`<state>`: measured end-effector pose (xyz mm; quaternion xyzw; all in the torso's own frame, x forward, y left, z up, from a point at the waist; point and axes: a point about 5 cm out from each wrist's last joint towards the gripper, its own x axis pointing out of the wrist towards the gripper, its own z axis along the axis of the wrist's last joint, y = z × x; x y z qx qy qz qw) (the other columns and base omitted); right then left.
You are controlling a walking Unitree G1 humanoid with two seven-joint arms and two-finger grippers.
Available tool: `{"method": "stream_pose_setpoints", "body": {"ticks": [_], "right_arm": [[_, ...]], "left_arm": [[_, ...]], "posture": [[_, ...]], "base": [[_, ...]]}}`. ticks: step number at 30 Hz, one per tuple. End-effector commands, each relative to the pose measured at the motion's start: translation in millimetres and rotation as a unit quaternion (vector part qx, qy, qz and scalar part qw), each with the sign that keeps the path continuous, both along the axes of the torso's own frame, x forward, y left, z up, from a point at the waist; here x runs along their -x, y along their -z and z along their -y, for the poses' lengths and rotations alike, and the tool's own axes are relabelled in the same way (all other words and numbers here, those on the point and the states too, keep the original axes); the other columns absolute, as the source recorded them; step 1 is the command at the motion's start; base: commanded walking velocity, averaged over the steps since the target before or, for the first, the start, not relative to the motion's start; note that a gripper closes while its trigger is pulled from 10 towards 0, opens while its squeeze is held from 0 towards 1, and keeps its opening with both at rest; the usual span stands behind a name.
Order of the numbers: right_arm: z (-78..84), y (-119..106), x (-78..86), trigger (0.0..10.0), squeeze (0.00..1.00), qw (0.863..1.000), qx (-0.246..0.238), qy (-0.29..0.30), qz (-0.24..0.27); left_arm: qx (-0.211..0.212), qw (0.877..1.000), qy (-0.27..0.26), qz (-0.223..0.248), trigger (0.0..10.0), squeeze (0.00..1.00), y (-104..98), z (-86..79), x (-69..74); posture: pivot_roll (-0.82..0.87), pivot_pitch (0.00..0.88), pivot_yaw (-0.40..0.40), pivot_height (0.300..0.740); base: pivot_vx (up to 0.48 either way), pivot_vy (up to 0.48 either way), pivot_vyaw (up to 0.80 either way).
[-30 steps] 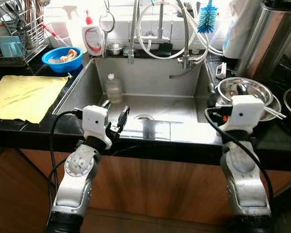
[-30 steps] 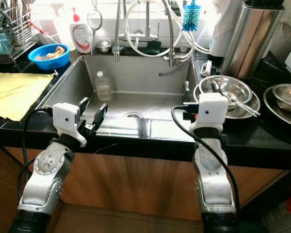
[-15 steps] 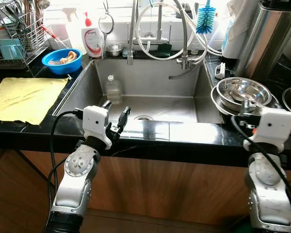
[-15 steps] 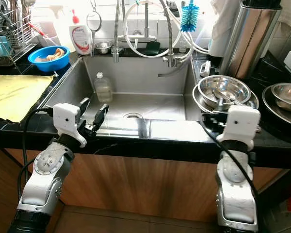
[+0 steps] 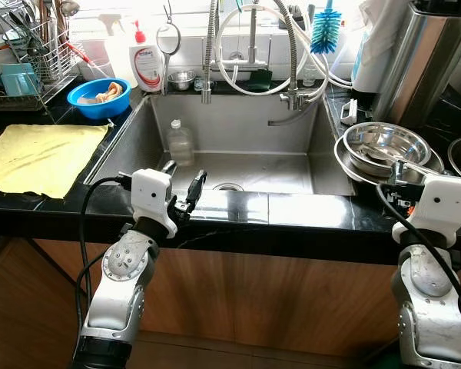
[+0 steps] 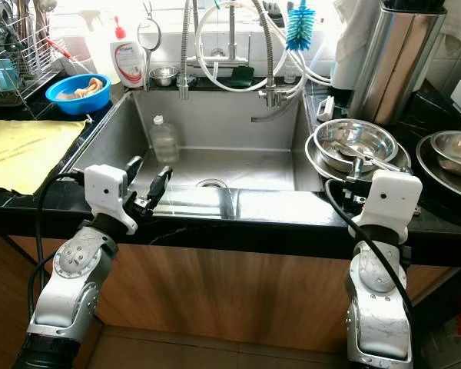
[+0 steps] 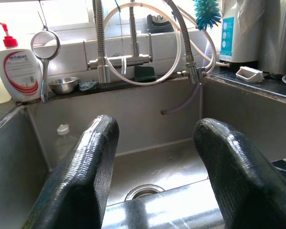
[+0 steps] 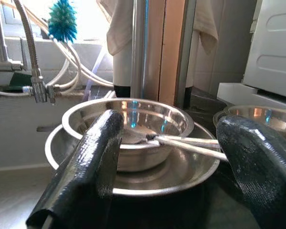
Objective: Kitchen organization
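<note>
Right pincer (image 8: 164, 191): wide open, empty, facing the stacked steel bowls (image 6: 356, 142).
Utensil (image 8: 188, 142): lies across the bowl, handle over the rim.
Left pincer (image 5: 180, 184): open, empty, above the sink (image 5: 238, 146) front edge.

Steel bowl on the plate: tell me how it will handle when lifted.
The steel bowl looks thin and polished, so probably light, rigid and slippery. The utensil resting across its rim may slide off if it tilts. The right hand faces it, open.
</note>
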<state>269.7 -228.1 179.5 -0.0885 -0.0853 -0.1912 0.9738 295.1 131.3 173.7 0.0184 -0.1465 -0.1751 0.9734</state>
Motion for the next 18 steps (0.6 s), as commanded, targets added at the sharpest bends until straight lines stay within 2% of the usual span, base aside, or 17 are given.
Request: {"method": "stream_pose_setpoints", "body": {"ticks": [1, 7, 14, 18], "right_arm": [[-4.9, -15, -0.8, 10.0, 0.00, 0.999, 0.000, -0.014, 0.034], [-6.5, -23, 2.9, 10.0, 0.00, 0.998, 0.003, -0.009, 0.055], [-10.0, -12, 15.1, 10.0, 0.00, 0.998, -0.026, 0.025, 0.046], [-11.9, -11, 13.8, 10.0, 0.00, 0.998, -0.036, 0.027, 0.050]], "left_arm": [[-0.001, 1.000, 0.001, -0.010, 10.0, 0.00, 3, -0.7, 0.4], [0.000, 1.000, 0.002, -0.011, 10.0, 0.00, 3, -0.4, 0.8], [0.000, 1.000, 0.003, -0.013, 10.0, 0.00, 4, 0.4, 1.2], [0.001, 1.000, 0.004, -0.014, 10.0, 0.00, 5, 1.6, 1.1]], "posture": [[-0.04, 0.000, 0.054, 0.740], [-0.05, 0.000, 0.052, 0.740], [-0.05, 0.000, 0.052, 0.740], [-0.05, 0.000, 0.052, 0.740]], "base": [[0.000, 0.000, 0.00], [0.000, 0.000, 0.00], [0.000, 0.000, 0.00], [0.000, 0.000, 0.00]]}}
